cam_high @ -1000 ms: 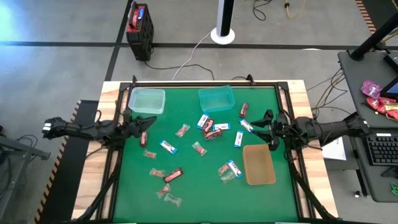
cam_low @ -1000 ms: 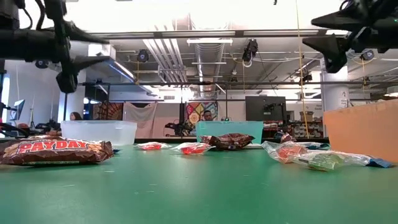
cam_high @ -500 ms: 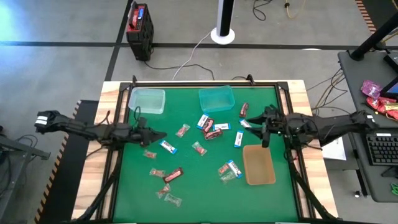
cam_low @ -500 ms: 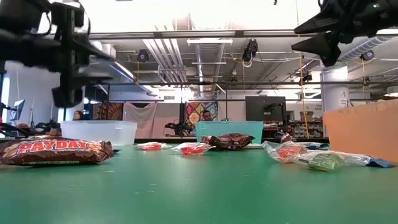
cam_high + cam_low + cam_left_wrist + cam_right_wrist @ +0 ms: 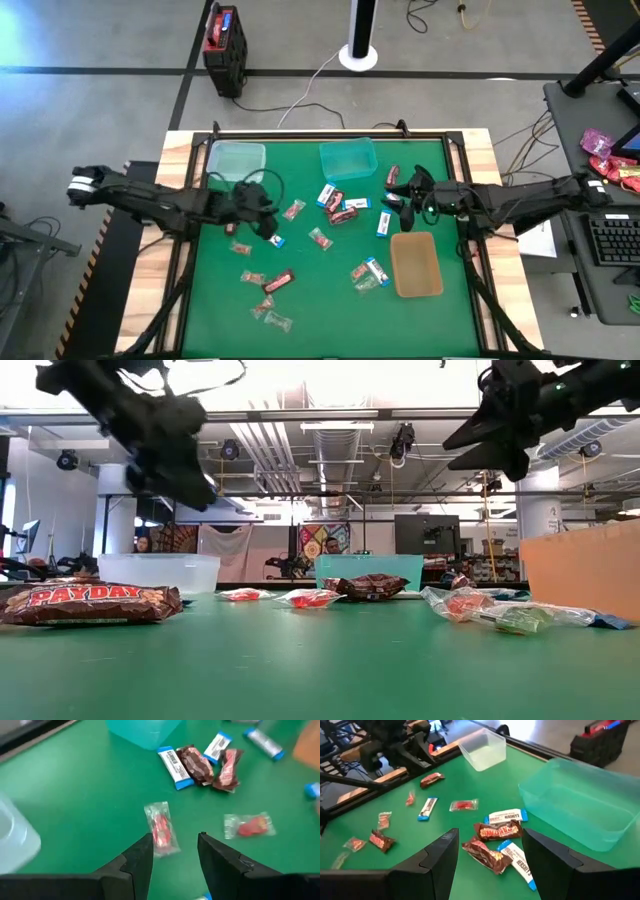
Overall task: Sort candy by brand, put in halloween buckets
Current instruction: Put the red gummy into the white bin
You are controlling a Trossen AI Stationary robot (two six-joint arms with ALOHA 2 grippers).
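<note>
Candy lies scattered on the green table: dark red-brown bars (image 5: 342,213), white-and-blue packets (image 5: 384,223) and clear twists with red sweets (image 5: 293,209). Along the far edge stand the mint bucket (image 5: 237,161) and the teal bucket (image 5: 347,158); the amber tray (image 5: 415,264) sits at the right. My left gripper (image 5: 271,227) hangs open above the table left of centre, and a clear twist (image 5: 161,828) lies just ahead of its fingers. My right gripper (image 5: 399,199) hangs open right of centre, facing a cluster of bars (image 5: 496,831) and packets (image 5: 506,815).
A PAYDAY bar (image 5: 90,602) lies near the near edge, with more twists (image 5: 270,318) beside it. A black rail (image 5: 330,134) frames the table. A red and black case (image 5: 224,45) and cables lie on the floor beyond. Open green cloth shows at the near right corner.
My left gripper has swung from the table's left edge toward the centre, ending over the sweets near the white-and-blue packet. My right gripper has moved from beside the amber tray toward the table's middle and slightly toward the far edge. No candy has moved.
</note>
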